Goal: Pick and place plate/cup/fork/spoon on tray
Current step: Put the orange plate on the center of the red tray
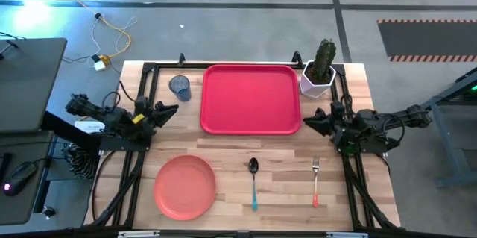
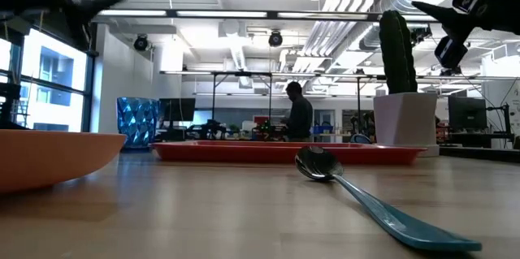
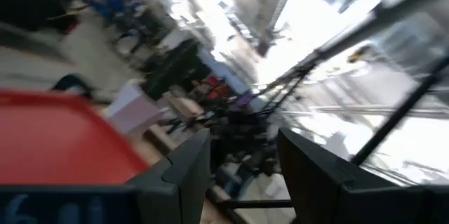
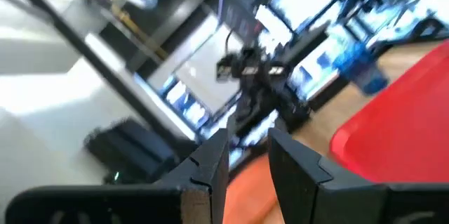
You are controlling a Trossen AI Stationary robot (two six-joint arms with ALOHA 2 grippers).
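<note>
The red tray (image 1: 250, 98) lies at the table's far middle. The blue-purple cup (image 1: 179, 87) stands upright just left of it. The salmon-pink plate (image 1: 185, 186) lies near the front left. The teal-handled spoon (image 1: 253, 182) and the orange-handled fork (image 1: 315, 182) lie flat near the front, handles toward the near edge. My left gripper (image 1: 170, 111) hovers open at the tray's left, near the cup. My right gripper (image 1: 311, 124) hovers open at the tray's near right corner. Both are empty. In the low view the spoon (image 2: 366, 198), plate (image 2: 49, 157) and cup (image 2: 138, 125) show; the fork does not.
A white hexagonal pot with a cactus (image 1: 320, 70) stands at the tray's far right corner, close to my right arm. Black frame rails (image 1: 141, 89) run along the table's left, right and far sides. A person (image 2: 299, 113) stands far off in the room.
</note>
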